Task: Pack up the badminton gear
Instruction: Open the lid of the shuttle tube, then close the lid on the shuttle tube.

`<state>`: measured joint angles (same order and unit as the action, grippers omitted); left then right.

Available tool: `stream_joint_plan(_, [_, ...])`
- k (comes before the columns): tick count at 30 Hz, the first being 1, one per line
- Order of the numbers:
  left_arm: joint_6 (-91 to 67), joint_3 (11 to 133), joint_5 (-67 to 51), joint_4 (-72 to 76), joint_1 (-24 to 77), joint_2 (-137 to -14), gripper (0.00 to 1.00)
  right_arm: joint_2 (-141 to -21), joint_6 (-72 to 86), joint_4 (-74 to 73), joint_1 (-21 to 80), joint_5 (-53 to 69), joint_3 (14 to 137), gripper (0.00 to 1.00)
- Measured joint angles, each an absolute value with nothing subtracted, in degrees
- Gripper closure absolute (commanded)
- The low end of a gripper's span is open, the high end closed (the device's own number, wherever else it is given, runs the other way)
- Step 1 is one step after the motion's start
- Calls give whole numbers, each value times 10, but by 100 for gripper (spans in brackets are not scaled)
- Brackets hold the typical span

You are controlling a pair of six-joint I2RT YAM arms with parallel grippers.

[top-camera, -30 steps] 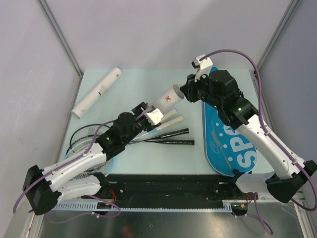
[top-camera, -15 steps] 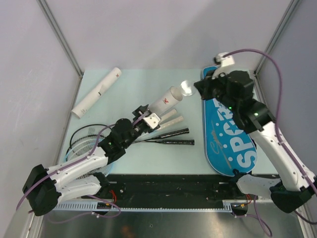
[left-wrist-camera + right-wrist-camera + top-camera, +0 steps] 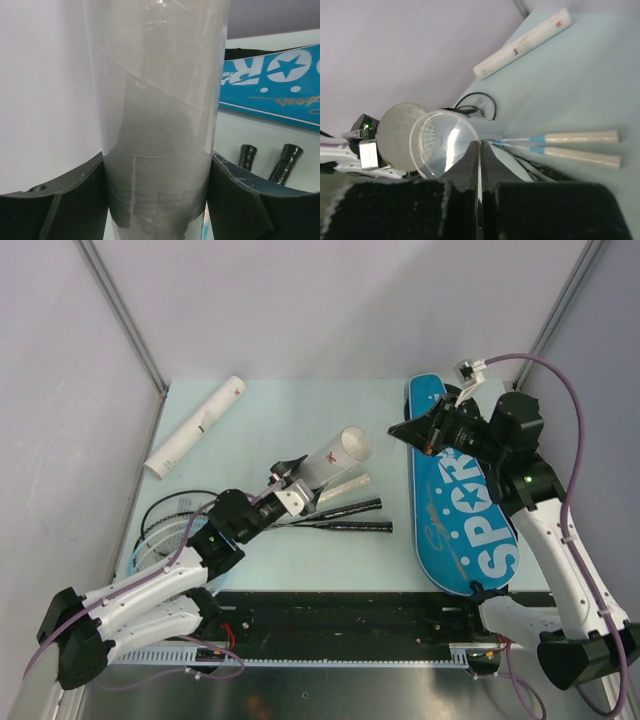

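Note:
My left gripper [image 3: 290,490] is shut on a long white tube [image 3: 335,455] and holds it tilted up off the table; the tube fills the left wrist view [image 3: 160,125] between the fingers [image 3: 75,195]. Its open end [image 3: 400,137] shows shuttlecock feathers inside. My right gripper [image 3: 400,428] is shut on the tube's clear round lid [image 3: 445,145], held apart from the tube mouth. Four rackets lie on the table, black handles [image 3: 350,510] and white handles [image 3: 580,137] pointing right. The blue SPORT bag [image 3: 465,495] lies at the right.
A second white tube [image 3: 197,426] lies at the far left of the table, also in the right wrist view [image 3: 522,42]. The racket heads [image 3: 165,520] lie under my left arm. Grey walls close in the table's back and sides.
My right gripper has pulled the clear lid off the tube's mouth and drawn back to the right over the bag. My left gripper has risen slightly, still holding the tube.

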<state>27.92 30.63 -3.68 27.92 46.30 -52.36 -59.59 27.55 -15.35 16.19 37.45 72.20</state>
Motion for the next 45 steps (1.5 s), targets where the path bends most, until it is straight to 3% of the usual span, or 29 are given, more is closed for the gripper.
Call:
stream_joint_plan(9, [286,296,-69,278,467,-516,85,-629,351,-87,167,484,709,100])
stream_joint_plan(17, [297,295,-72,270,467,-506,85,-628,338,-86,205,486,709,100])
stream_joint_plan(32, [307,294,-46,239,469,-500,86,-619,279,-121,263,369,709,100])
stream_joint_plan(45, [314,288,-35,224,476,-500,87,-588,170,-187,365,187,709,83])
